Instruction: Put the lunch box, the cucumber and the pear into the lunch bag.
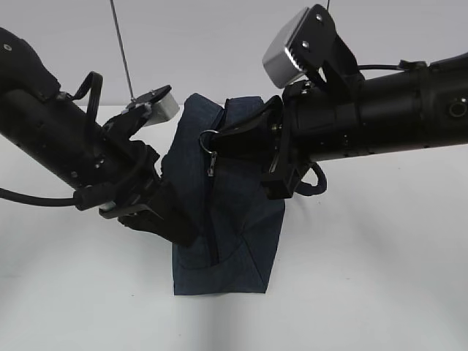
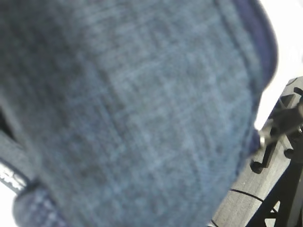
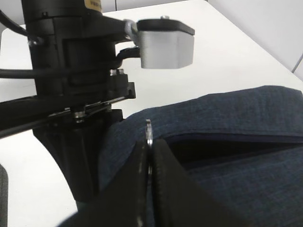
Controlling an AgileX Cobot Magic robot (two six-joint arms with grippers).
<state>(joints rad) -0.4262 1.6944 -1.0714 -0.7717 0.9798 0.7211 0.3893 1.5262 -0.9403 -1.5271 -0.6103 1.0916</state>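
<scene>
We are at the opening stage: our right gripper [image 1: 213,141] pinches the ring pull [image 1: 208,139], our left gripper [image 1: 183,235], at seven o'clock, seemingly clamps the lunch bag [image 1: 241,219], nothing visibly packed.

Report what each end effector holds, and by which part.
Right end effector: shut on the silver ring pull of the lunch bag. Left end effector: pinching the bag's fabric at its lower left side.
</scene>
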